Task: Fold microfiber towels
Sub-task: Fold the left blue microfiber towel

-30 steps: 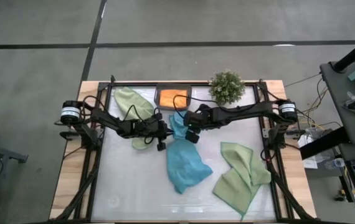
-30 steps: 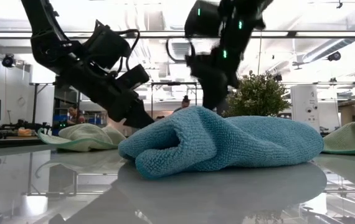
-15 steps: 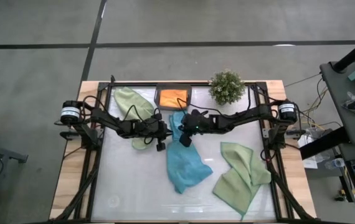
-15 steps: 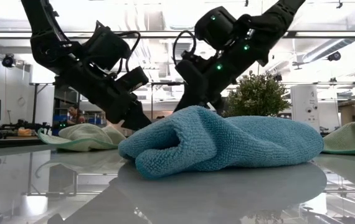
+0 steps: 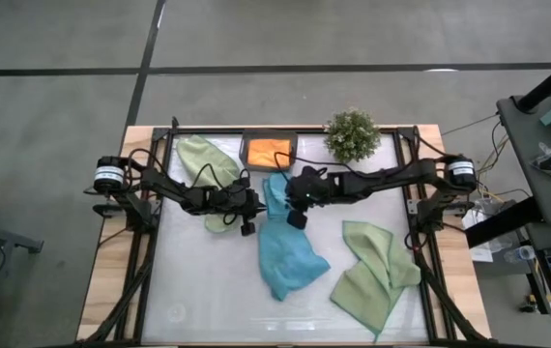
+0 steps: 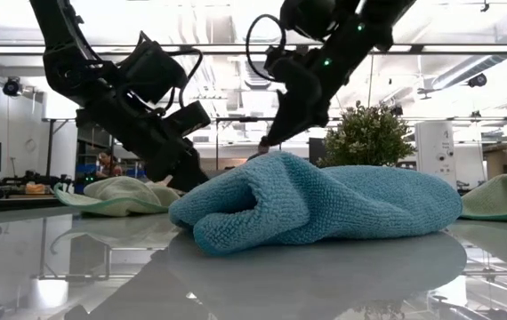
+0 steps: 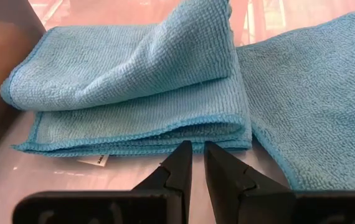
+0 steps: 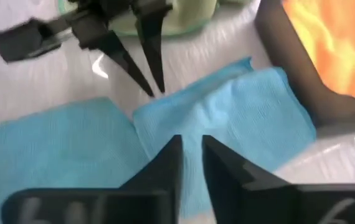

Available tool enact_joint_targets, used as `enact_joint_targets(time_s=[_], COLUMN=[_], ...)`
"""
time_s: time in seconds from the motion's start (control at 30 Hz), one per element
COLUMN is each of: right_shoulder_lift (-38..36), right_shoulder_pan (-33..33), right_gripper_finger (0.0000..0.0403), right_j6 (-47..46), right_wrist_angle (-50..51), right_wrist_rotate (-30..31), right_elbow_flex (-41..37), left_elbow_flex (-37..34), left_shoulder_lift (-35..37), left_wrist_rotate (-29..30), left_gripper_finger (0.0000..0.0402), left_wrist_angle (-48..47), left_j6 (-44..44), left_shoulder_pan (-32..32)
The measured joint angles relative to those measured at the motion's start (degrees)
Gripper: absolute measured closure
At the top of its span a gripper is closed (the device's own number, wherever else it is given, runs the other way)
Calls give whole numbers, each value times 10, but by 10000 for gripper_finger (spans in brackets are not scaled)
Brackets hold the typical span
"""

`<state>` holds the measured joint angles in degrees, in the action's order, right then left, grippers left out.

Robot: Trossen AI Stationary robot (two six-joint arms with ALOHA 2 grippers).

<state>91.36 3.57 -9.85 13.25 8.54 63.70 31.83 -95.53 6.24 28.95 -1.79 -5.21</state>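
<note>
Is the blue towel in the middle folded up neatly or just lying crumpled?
Crumpled: the blue towel lies in an uneven, bunched heap, only its far end doubled over.

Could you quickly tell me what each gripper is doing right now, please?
Left gripper: fingers nearly shut, empty, at the edge of the folded blue towel.
Right gripper: fingers nearly shut, holding nothing, above the same towel.
</note>
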Motion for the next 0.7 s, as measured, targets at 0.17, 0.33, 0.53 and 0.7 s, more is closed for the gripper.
enact_joint_targets(time_s=[0.17,0.33,0.53,0.7], right_shoulder_lift=[0,23,59,78], right_shoulder_pan=[-9,-11,-12,-11], right_gripper_finger=[278,219,201,238], right_j6=[0,-2,-12,-7], right_wrist_angle=[-6,-60,-134,-163], right_wrist_rotate=[2,0,23,32], right_elbow_flex=[-5,-35,-61,-61], left_elbow_flex=[0,0,0,0], left_shoulder_lift=[0,0,0,0], left_wrist_rotate=[0,0,0,0], left_gripper_finger=[373,373,373,373], left_wrist_angle=[0,0,1,1], left_j6=[0,0,0,0], left_shoulder_pan=[0,0,0,0])
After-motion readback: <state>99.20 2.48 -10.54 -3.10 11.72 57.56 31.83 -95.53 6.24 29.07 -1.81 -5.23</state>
